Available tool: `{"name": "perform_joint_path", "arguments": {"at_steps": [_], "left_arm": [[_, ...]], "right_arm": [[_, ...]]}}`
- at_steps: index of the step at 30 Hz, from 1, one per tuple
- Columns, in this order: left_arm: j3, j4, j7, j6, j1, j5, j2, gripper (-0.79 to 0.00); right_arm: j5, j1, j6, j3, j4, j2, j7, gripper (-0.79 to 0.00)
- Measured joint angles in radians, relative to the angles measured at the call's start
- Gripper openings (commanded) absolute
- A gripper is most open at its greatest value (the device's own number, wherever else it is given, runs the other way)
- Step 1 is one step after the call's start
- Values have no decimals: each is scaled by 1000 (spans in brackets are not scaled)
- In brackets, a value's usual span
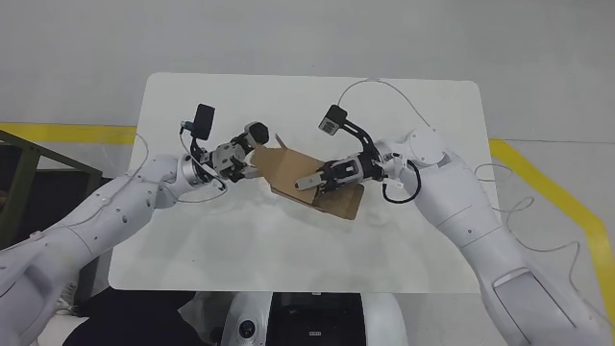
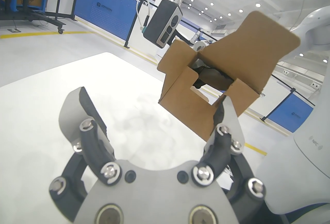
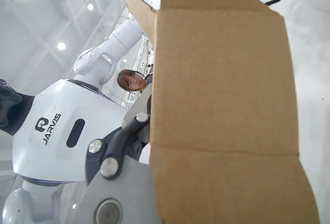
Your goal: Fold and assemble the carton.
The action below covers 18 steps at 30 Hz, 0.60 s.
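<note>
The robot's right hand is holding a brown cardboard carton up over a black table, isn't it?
Not quite: the table is white, not black, as the top view shows. The rest stands: the right hand holds the brown cardboard carton up over it.

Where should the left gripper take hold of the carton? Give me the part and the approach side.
Best bet: the thin flap nearest the left gripper, at the open end of the carton. Come straight in from that end, one finger on each face. Its free edge faces the open fingers, and the right gripper holds the far side steady.
</note>
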Motion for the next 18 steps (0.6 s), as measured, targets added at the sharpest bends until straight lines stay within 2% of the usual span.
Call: {"name": "perform_joint_path", "arguments": {"at_steps": [11,18], "left_arm": [[-39,39,47,0,13,-19,5,0],[-50,72,-21,0,9,-59,-12,0]], "right_arm": [[-19,14,53,-54,10,-5,53,-785],[-32,31,53,-113,-8,-7,53,-785]]}}
